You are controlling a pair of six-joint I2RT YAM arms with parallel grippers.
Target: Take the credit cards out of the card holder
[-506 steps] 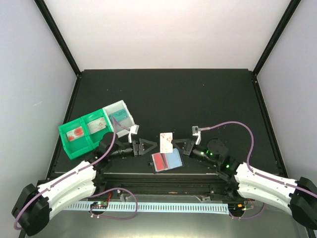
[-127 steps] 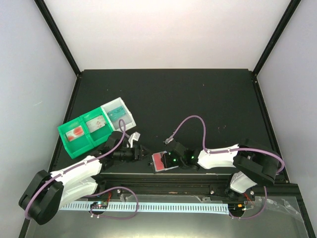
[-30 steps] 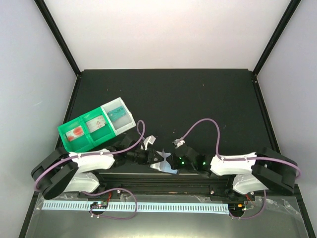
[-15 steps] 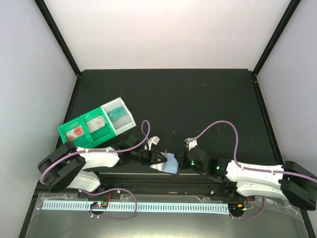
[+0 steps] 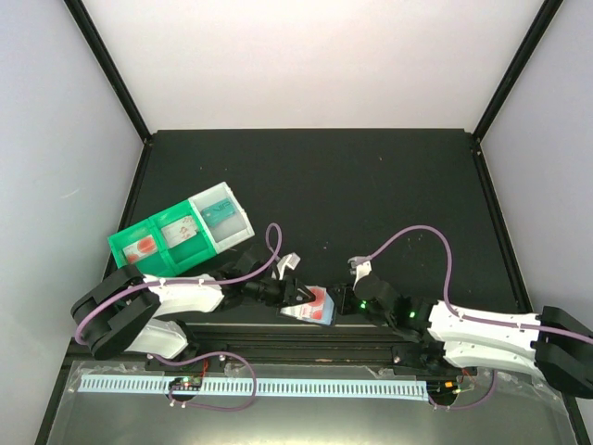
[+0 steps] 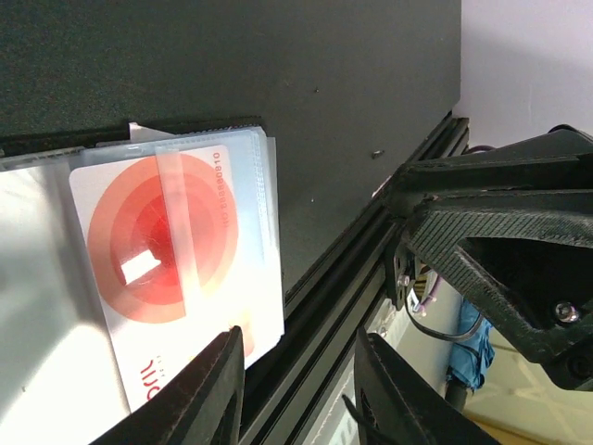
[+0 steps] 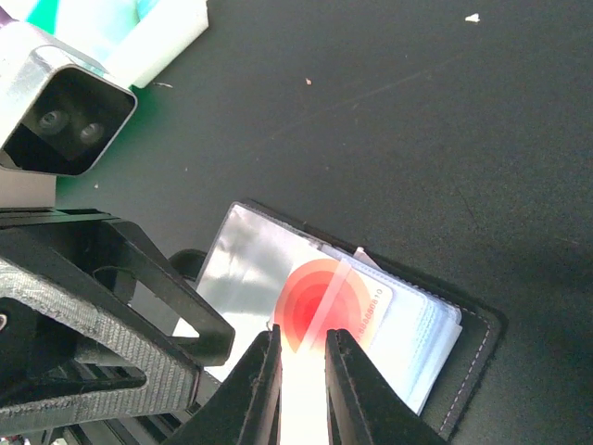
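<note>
**Card holder and both claws, at the near edge of the table.**

- **Card holder:** You see the card holder (image 7: 246, 250) lying open and flat at the middle of the table's (image 5: 371, 185) near edge. It is well apart from the green-and-clear tray (image 5: 139, 264) towards the left edge.
- **Card:** A white card with a red disc (image 6: 176, 250) lies face up over the holder's stack of clear sleeves (image 7: 422, 348). A pale strip runs across the disc.
- **Left claw:** The left claw (image 6: 298, 338) reaches in from the left and stands partly open. The table's edge rail and a bit of the card show between its fingers (image 6: 208, 399). One finger overlaps the card's near corner, and you cannot tell whether it touches.
- **Right claw:** The right claw (image 7: 302, 334) reaches in from the right, over the card. Its fingers are drawn close, with pale card surface showing in the narrow gap. You cannot tell whether it grips anything.
</note>
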